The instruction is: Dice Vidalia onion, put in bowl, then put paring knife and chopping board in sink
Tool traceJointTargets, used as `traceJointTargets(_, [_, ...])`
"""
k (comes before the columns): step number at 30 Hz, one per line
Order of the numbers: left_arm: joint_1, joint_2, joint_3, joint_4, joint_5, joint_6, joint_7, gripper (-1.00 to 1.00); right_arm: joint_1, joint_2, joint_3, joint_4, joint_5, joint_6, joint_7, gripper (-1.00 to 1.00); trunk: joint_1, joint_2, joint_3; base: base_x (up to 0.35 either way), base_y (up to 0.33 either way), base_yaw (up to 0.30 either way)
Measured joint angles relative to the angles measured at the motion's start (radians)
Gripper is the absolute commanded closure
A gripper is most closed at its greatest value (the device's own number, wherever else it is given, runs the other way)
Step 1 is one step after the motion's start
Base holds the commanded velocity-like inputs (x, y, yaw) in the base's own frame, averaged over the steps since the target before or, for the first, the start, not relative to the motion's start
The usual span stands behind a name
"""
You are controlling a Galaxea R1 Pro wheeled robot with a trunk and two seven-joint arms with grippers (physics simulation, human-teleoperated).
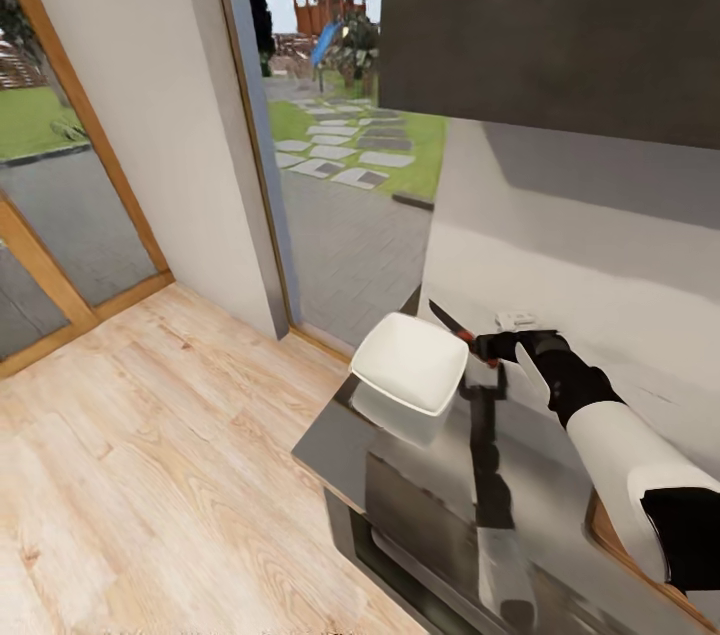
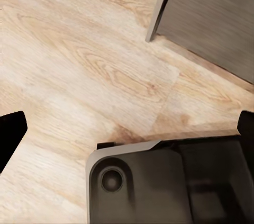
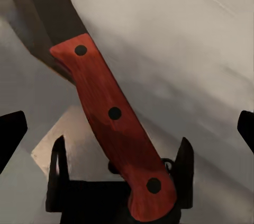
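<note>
Nearest the camera at five o'clock in the head view, the right arm reaches forward over the reflective grey countertop [image 1: 420,475], and the right gripper [image 1: 492,347] is open around the paring knife [image 1: 452,320]. Its right wrist view shows the red three-riveted handle [image 3: 114,128] running lengthwise between the fingers. The knife's long axis slants toward ten o'clock, dark blade tip leading, lying on the counter. Just beside the blade, at its eight o'clock, sits the white bowl [image 1: 410,365] near the counter's end. Over wood flooring [image 2: 95,70], the left gripper [image 2: 127,128] shows dark fingertips spread wide apart, holding nothing.
</note>
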Motion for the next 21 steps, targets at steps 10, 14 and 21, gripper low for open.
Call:
traceJointTargets(10, [0.000,-0.001,0.000,0.002,-0.014,0.000,0.000,-1.00,0.000,0.000,0.000,0.000,-0.001,0.000,0.001,-1.00,0.000,0.000,-0.008,0.000,-0.020,0.092])
traceJointTargets(14, [0.000,-0.002,0.000,0.002,-0.039,0.000,0.000,-1.00,0.001,0.000,0.000,0.000,-0.001,0.000,0.001,-1.00,0.000,0.000,-0.009,0.000,-0.066,0.013])
traceJointTargets(21, [0.000,-0.004,0.000,0.002,-0.056,0.000,0.001,-1.00,0.001,0.000,0.000,0.000,-0.001,0.000,0.001,-1.00,0.000,0.000,-0.009,0.000,-0.035,0.002])
